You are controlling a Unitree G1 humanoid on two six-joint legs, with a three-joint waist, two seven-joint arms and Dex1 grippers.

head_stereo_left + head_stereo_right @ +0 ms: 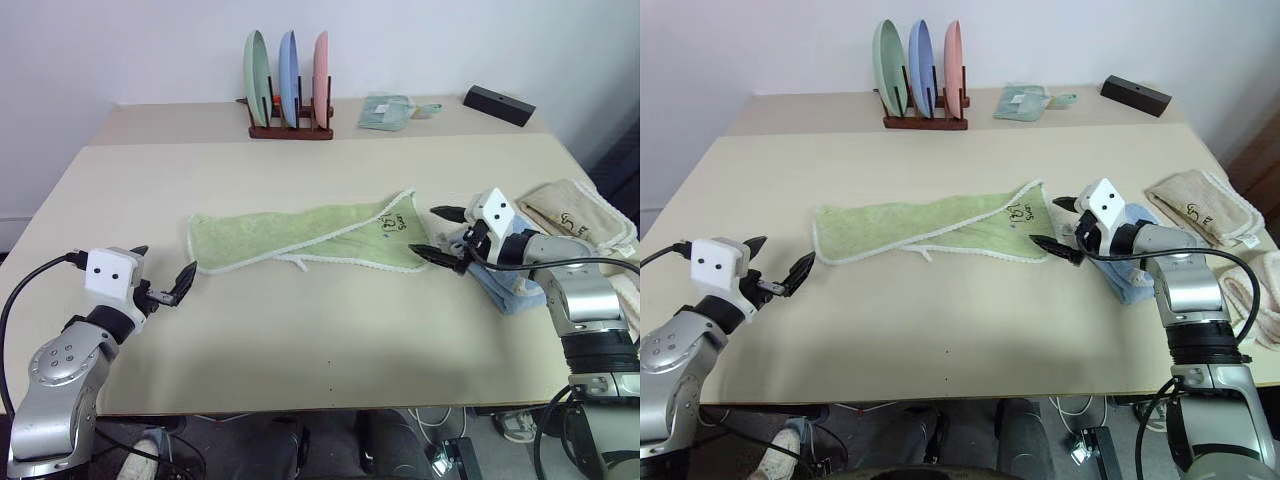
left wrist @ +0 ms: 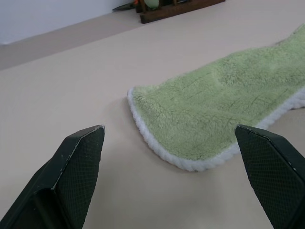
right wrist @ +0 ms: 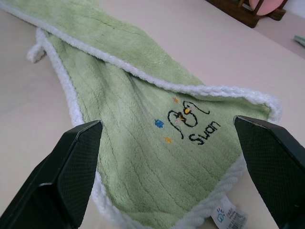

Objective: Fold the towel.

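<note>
Beige table (image 1: pixel 300 330) — green towel (image 1: pixel 300 235), twisted, white-edged

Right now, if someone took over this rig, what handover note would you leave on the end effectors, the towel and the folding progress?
Left end effector: open, empty, low over the table just off the towel's left end.
Right end effector: open, empty, at the towel's right end, by the embroidered mark.
Towel: lies lengthwise mid-table, doubled over lengthwise into a narrow, skewed strip, a small loop at the near edge.
Nearby: light blue towel under the right arm, beige towel beyond it.
Done: a rough lengthwise fold.
Left: grasp the ends, fold again.
</note>
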